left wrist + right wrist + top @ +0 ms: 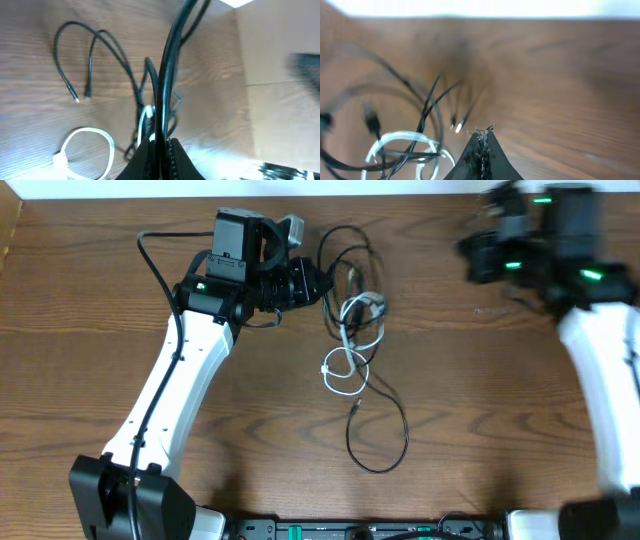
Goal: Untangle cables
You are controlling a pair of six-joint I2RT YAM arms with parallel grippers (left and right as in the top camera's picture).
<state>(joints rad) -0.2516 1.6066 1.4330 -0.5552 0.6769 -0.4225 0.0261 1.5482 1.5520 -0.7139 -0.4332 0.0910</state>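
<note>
The cables hang tangled from my left gripper above the table's middle back: a white cable (pixel 345 365) coiled in small loops, a black cable (pixel 385 435) looping toward the front, and another black cable (pixel 345 245) looping toward the back. My left gripper (pixel 318 285) is at the tangle's left edge. In the left wrist view it (pixel 161 146) is shut on a black cable (pixel 167 65) that runs up from the jaws, with the white loop (pixel 95 134) beside it. My right gripper (pixel 472 255) is blurred at the back right, apart from the tangle. In the right wrist view it (pixel 482 134) is shut and empty, and the white loops (pixel 402 142) lie to its left.
The wooden table (pixel 480 400) spreads below the tangle. A pale wall edge (pixel 280 60) borders the table's back side. The arm bases stand at the front edge (pixel 130 490).
</note>
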